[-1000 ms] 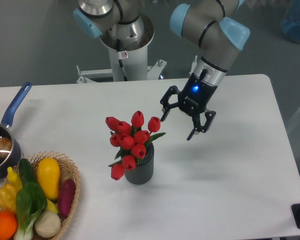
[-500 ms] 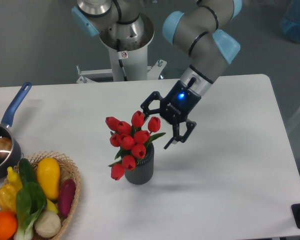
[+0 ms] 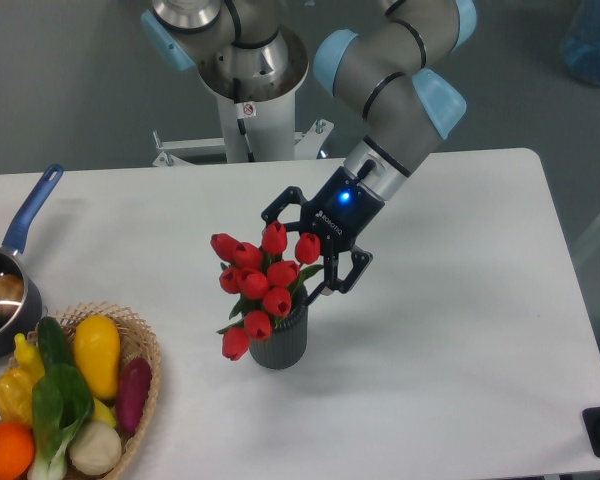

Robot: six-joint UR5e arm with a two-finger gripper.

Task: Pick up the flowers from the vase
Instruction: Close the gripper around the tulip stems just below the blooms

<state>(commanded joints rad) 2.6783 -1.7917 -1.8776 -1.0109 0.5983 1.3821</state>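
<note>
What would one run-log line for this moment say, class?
phase: approach | gripper: open, at right edge of flowers | flowers: in vase, not gripped | vase: upright on table

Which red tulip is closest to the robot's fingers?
The top-right bud of the flowers. It sits between the open gripper fingers, while the other buds cluster lower and further left.

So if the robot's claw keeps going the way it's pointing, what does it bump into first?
Most likely the flowers. The open gripper points down and to the left, with its fingers either side of the upper right buds. The vase sits just below them. Depth is hard to judge from one camera.
</note>
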